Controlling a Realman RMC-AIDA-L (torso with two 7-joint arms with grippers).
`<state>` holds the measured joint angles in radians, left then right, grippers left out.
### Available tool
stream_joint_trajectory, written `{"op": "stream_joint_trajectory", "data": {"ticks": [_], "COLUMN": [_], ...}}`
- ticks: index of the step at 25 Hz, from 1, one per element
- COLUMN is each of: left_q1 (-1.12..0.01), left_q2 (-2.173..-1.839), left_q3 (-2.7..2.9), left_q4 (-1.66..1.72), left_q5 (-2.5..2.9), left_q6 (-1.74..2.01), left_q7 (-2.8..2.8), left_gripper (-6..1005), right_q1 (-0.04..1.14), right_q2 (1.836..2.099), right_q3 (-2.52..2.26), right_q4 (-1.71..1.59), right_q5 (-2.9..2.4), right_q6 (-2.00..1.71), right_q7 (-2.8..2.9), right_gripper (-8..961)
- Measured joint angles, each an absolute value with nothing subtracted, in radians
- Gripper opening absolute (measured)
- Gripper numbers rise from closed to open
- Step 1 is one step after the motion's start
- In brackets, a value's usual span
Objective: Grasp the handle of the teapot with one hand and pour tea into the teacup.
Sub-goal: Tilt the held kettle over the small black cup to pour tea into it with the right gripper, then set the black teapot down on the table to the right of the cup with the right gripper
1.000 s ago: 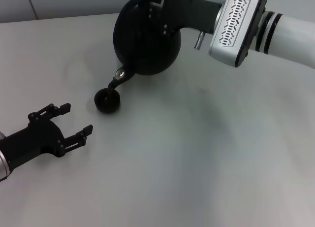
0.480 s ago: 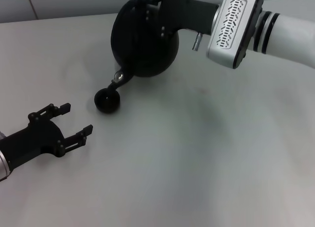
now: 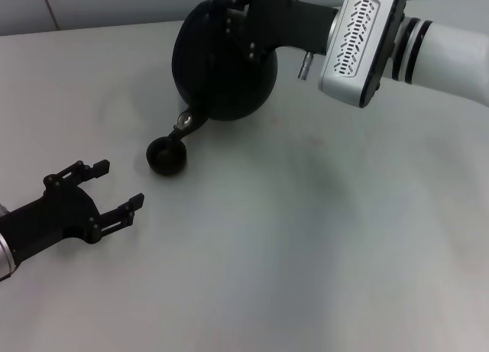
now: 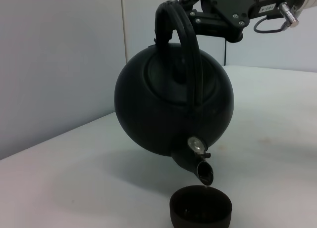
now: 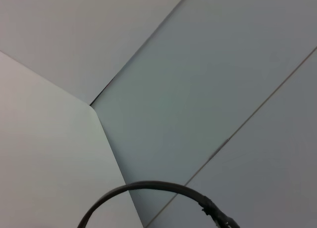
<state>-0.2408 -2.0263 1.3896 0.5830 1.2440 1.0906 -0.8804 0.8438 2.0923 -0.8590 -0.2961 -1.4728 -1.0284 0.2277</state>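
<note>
Since the earlier frame the teapot (image 3: 226, 62) has tipped back slightly; the right gripper (image 3: 246, 8) clamps the handle (image 4: 179, 45), spout directly above the teacup (image 3: 166, 155). The left gripper (image 3: 107, 193) rests open, nearer.

Only one bit of print anywhere: a small white label (image 4: 268, 7) on the right arm's wrist housing in the left wrist view, w/ dark characters too tiny to read. Teapot (image 4: 173, 107), teacup (image 4: 200, 206) and counter (image 3: 306, 237) carry no text, brand or numbers.
</note>
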Motion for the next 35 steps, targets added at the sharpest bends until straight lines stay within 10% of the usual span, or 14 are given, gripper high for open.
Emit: {"op": "stream_joint_trajectory", "data": {"ticks": [35], "left_q1": [-0.225], "left_q2": [-2.025], "left_q3": [1.379], "left_q4": [0.583], "left_q5": [1.244], "left_q6": [1.092], "left_q7": [-0.872], "left_gripper": [800], "right_q1": [0.62], "right_q2": [2.087], "right_q3": [-0.848], "right_q4": [-0.341], "right_q5": [-1.112], "right_q6": [-1.052], "right_q7": [0.593], "right_gripper": [71]}}
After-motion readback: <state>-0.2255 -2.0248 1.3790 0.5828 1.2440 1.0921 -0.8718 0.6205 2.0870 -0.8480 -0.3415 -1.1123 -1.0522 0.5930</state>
